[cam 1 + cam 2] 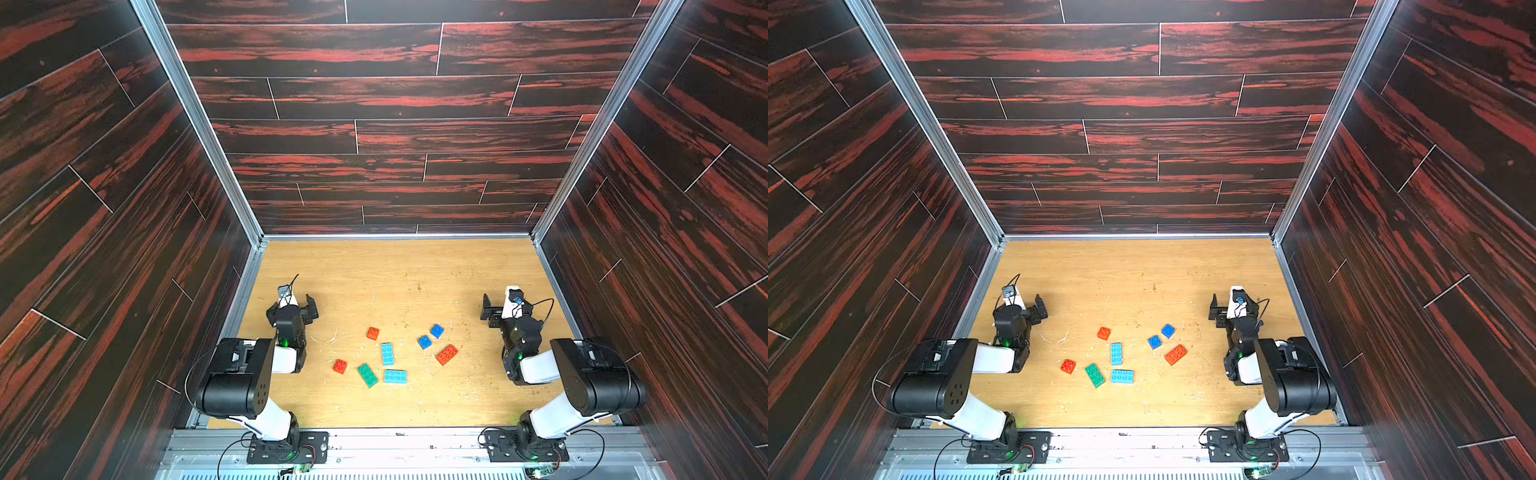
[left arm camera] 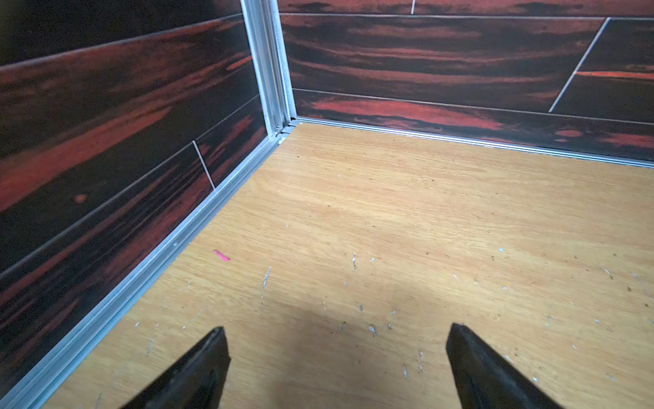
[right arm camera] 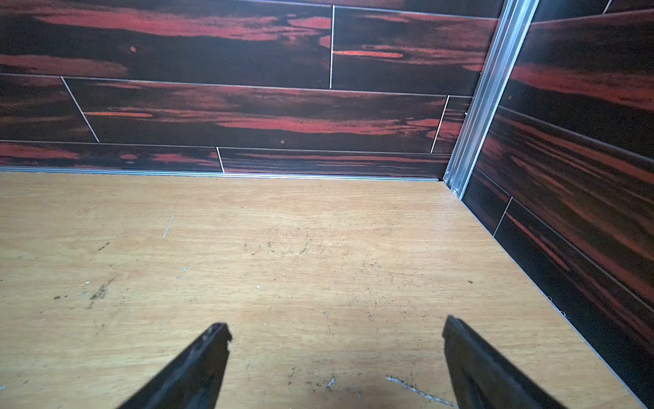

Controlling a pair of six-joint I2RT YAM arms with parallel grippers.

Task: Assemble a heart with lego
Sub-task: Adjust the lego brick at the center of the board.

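Separately, three red bricks point(image 1: 372, 333) point(image 1: 340, 366) point(image 1: 446, 354), two dark-blue bricks point(image 1: 436, 331) point(image 1: 424, 342), two light-blue point(image 1: 387, 353) point(image 1: 395, 376), one green point(image 1: 368, 375), left gripper point(image 2: 334, 329), right gripper point(image 3: 336, 325) released

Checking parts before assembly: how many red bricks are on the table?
3: far small red brick, mid-table; near small red brick, beside the green brick; long red brick, nearest the right arm. None appears hidden.
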